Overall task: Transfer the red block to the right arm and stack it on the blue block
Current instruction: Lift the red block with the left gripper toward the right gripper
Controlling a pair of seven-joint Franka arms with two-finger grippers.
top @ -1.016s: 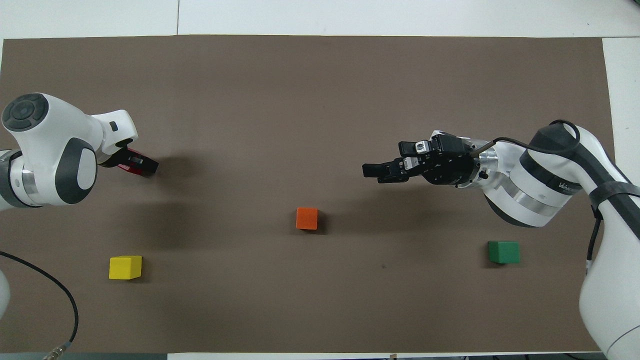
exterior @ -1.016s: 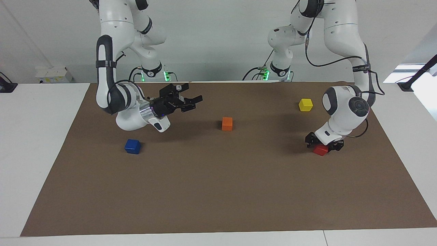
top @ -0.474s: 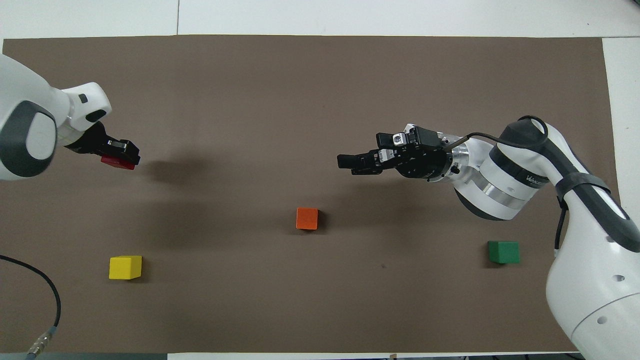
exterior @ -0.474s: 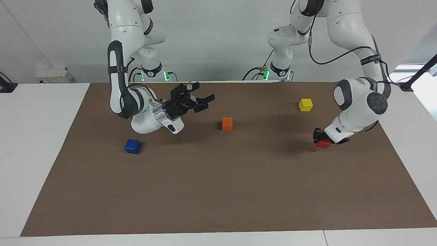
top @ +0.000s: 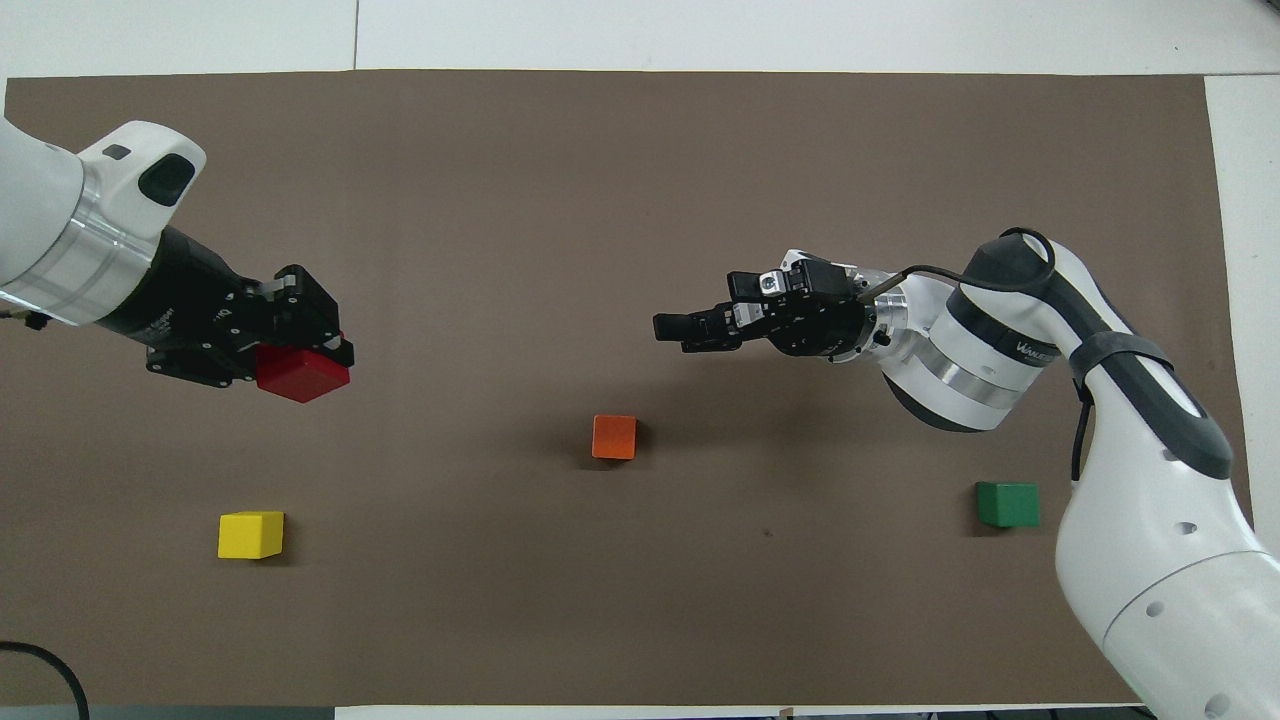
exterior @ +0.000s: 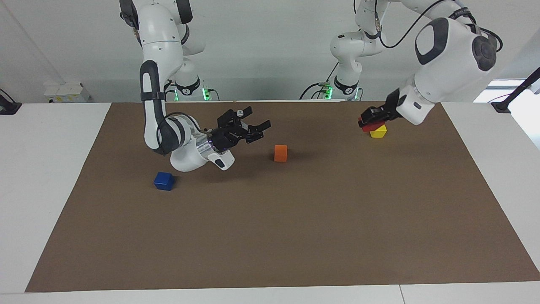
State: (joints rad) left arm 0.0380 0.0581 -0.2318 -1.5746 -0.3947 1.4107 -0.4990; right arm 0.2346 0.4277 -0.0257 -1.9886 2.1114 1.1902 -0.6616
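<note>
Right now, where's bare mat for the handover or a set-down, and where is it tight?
Bare: the wide strip farther from the robots than the blue block and orange block. Tighter: the block row nearer the robots, with the yellow block and green block. The left gripper holds the red block aloft; the right gripper, open, hangs beside the orange block.

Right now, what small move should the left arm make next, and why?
Probably carry the red block toward the table's middle: the left gripper holds it in the air, and the right gripper waits open above the mat near the orange block.
</note>
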